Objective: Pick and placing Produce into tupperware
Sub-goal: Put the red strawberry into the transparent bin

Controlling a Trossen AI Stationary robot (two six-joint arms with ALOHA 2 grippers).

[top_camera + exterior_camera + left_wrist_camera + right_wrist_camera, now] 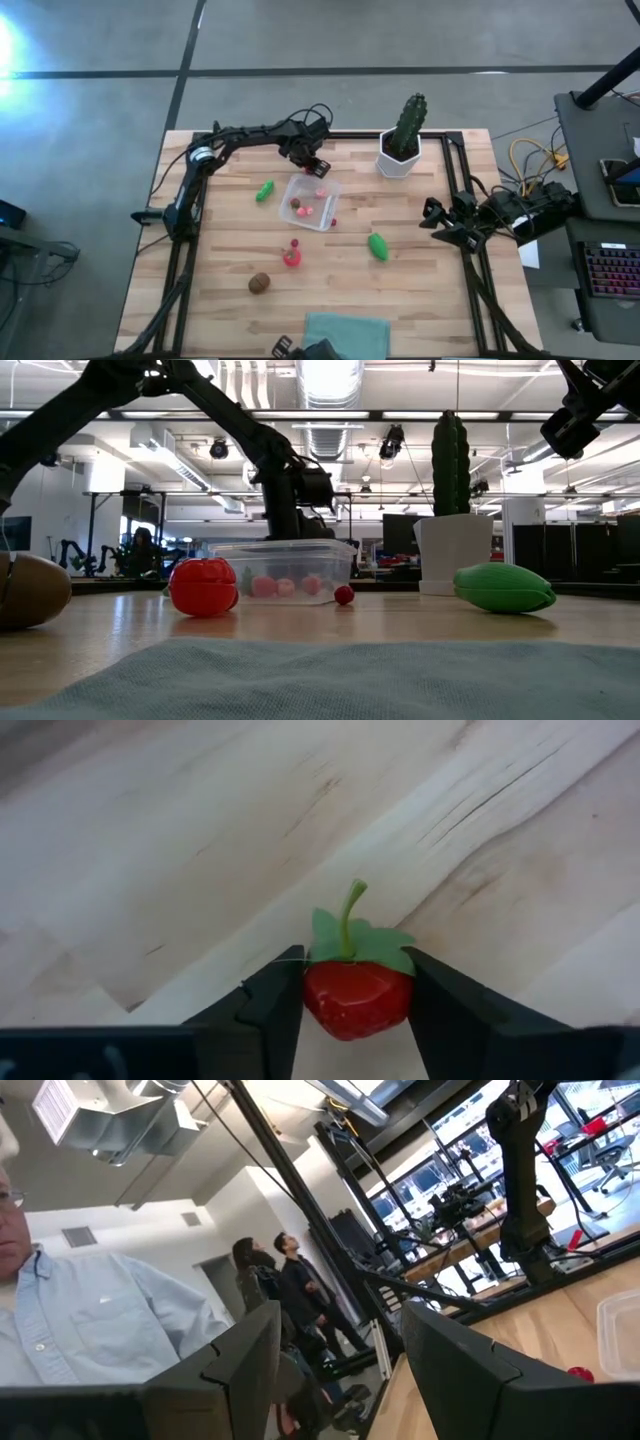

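Left gripper is clamped on a small red strawberry, one finger pressing each side, green leaves and stem sticking up between them; bare wood shows behind it. In the high view this left gripper sits at the far edge of the clear tupperware, toward the back middle of the bench; whether it is over the rim or just beside it I cannot tell. The tupperware holds a few small pink and red pieces. A tiny red piece lies just outside its near right corner. One green oblong piece lies just beside the container's left side, another green oblong piece sits near its front right, apart from it. A red tomato-like piece sits toward the front of the container, and a brown kiwi lies nearer the bench's front edge, left of centre. Cactus in a white pot stands at the back edge, right of the container. Teal cloth lies at the front edge. Right gripper waits with its fingers spread and empty at the right edge of the bench, lifted off the wood. People stand in the room beyond.
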